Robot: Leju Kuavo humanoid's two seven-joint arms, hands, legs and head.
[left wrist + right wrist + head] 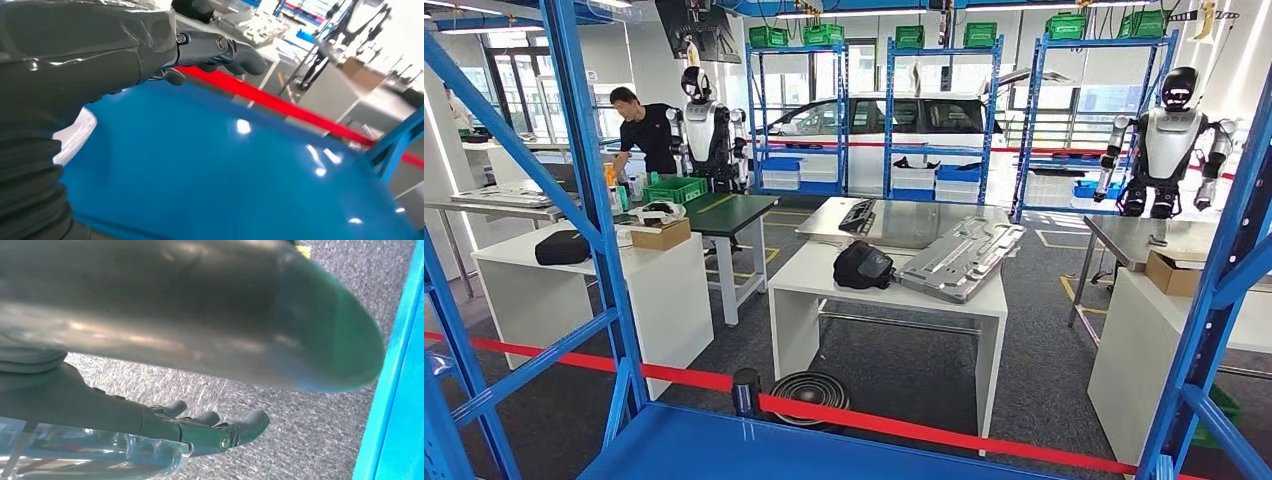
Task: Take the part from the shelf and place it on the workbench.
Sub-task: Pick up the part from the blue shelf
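Shelf (724, 445) edge near; left robot hand (220, 50) above it, right robot hand (210, 432) beside, both empty, fingers apart.

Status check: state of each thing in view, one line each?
left hand: above the blue shelf board, nothing seen in it.
right hand: over carpet, fingers loosely curled; whether it holds anything is unclear.
blue shelf board: level, glossy.
metal panel: lying flat on the white table.
black bag: resting beside the panel.
red barrier tape: stretched taut.
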